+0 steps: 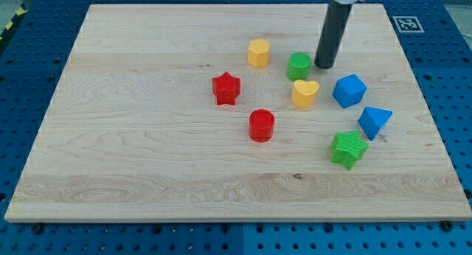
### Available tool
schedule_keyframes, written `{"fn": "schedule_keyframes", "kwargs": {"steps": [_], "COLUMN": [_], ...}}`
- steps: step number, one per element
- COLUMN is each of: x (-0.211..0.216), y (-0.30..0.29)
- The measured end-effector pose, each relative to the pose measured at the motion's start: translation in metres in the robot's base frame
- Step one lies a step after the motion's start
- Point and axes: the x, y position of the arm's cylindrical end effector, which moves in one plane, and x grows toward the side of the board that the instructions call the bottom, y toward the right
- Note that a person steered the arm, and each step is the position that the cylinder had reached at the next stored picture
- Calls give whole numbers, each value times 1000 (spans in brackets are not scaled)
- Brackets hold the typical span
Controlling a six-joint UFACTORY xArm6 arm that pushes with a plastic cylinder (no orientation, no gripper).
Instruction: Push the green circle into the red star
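The green circle [299, 65] sits on the wooden board right of centre, near the view's top. The red star [226, 88] lies to its left and slightly lower, about a hundred pixels away. My tip [324, 65] stands just right of the green circle, almost touching its right side. The dark rod rises from there toward the view's top edge.
A yellow hexagon [258, 53] lies between the circle and star, a little higher. A yellow heart [304, 93] sits just below the green circle. A red cylinder [261, 125] lies lower and to the left; a blue cube [349, 91], blue triangle [375, 121] and green star [349, 149] lie lower and to the right.
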Motion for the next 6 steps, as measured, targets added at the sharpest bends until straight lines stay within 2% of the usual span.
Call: {"fn": "schedule_keyframes", "kwargs": {"steps": [1, 4, 6], "x": [3, 16, 44], "y": [-6, -124, -138]}}
